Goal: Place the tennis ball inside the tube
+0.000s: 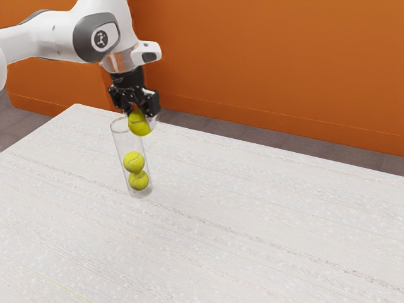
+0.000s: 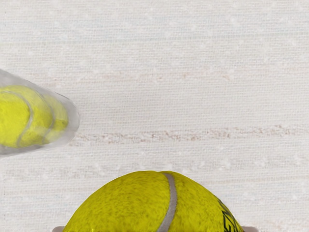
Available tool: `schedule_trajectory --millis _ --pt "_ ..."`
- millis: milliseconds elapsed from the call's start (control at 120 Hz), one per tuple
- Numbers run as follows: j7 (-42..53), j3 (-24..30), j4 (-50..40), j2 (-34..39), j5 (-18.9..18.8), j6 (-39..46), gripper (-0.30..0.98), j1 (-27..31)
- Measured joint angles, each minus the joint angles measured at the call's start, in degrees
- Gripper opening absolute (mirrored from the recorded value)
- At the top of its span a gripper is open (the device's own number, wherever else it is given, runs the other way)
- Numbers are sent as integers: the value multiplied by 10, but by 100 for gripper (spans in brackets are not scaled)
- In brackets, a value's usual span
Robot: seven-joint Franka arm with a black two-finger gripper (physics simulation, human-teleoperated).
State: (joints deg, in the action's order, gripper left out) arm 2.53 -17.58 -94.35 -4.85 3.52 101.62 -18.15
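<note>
A clear tube [image 1: 129,144] stands on end on the pale table [image 1: 252,227], beside the gripper [image 1: 141,116] and reaching down below it. Two tennis balls are in it, one above the other and seemingly touching: the lower ball [image 1: 138,180] sits at the bottom, and the upper ball [image 1: 134,161] rests over it, offset a little to one side. The upper part of the tube, above these two, holds no ball.

The held tennis ball [image 1: 140,124] is between the gripper's two fingers, which are clamped on it from opposite sides. It hangs directly under the gripper, outside the tube and at about the height of its open top. In the wrist view, the tube lies off to one side of the held ball, with bare table between their visible parts, so the ball is not lined up over the opening.

In the exterior view, the held ball covers part of the tube's rim, and the fingers hide the ball's upper part. Whether the ball touches the rim is hard to tell there. The wrist view cuts off much of the held ball; a pale seam and part of some black lettering show on it. The tube's mouth is cut off in that view too, and the upper ball in it largely overlaps the lower one, both blurred by the clear wall.
</note>
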Motion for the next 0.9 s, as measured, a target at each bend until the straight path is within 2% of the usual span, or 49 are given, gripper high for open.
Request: schedule_trajectory --millis 150,267,633,900 --pt "25 1 42 -22 5 -40 41 74" --pt "46 2 81 -57 17 -61 40 105" --pt "110 -1 206 -176 76 -98 41 155" --pt "145 -3 254 -213 95 -104 41 166"
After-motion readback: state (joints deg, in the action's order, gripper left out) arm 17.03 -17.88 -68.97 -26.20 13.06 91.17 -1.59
